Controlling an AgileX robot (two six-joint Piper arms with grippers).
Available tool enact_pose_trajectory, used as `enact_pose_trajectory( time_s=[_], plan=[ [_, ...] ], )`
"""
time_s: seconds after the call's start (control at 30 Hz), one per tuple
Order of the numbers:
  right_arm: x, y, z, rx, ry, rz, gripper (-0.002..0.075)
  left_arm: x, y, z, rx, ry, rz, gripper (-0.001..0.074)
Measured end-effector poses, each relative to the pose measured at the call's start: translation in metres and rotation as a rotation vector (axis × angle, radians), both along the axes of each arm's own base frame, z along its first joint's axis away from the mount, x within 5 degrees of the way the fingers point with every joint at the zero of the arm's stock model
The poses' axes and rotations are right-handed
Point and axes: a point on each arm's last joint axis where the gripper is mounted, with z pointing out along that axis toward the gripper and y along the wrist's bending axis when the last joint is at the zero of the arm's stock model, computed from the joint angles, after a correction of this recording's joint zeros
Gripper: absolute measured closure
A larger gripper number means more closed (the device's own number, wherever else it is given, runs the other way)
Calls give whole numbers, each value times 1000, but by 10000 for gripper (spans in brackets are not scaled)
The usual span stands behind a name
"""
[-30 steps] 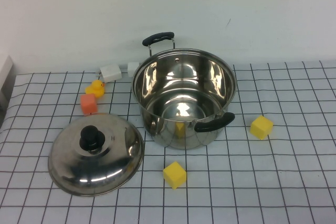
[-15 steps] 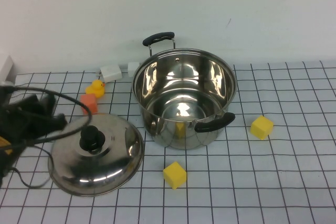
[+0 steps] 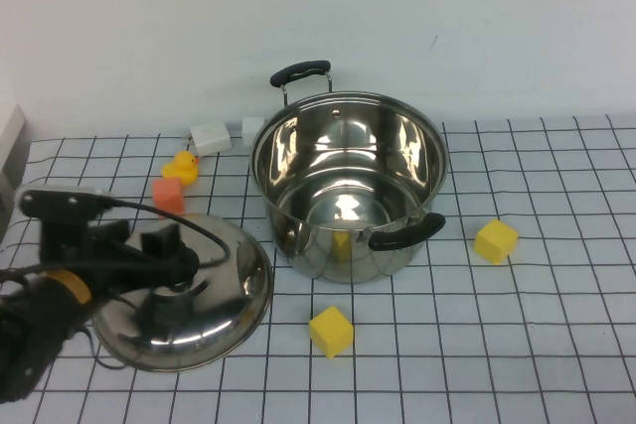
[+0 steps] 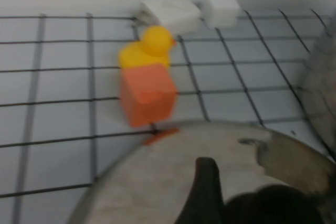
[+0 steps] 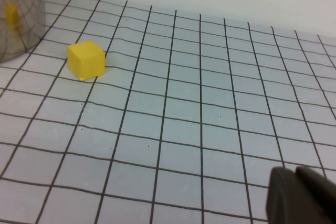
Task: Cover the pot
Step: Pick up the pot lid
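Since half a second ago the left gripper has pushed in from the table's left edge to sit directly over the steel lid, its dark fingers spread apart on either side of the black knob, which they now largely hide in the high view. Nothing else has shifted. The pot, a deep, shiny stainless-steel vessel with two black side handles, stands uncovered at the middle of the gridded table, just right of the lid, its polished wall mirroring a yellow cube in front. The left wrist view is blurred: an orange cube, a rubber duck and the lid's rim show. The right gripper appears only as a dark tip at the corner, its fingers seemingly together, far from another yellow cube.
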Motion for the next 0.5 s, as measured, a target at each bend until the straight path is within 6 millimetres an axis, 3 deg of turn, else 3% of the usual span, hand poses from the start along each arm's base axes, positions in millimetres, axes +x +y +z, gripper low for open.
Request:
enact_pose_trajectory(
  time_s=[0.2, 0.37, 0.5],
  plan=[
    [0, 0, 0, 0, 0, 0, 717, 6, -21, -21, 50, 23, -9, 228],
    [0, 0, 0, 0, 0, 0, 717, 11, -21, -39, 62, 61, 31, 232],
    [0, 0, 0, 0, 0, 0, 717, 13, -20, -39, 49, 52, 55, 347]
  ],
)
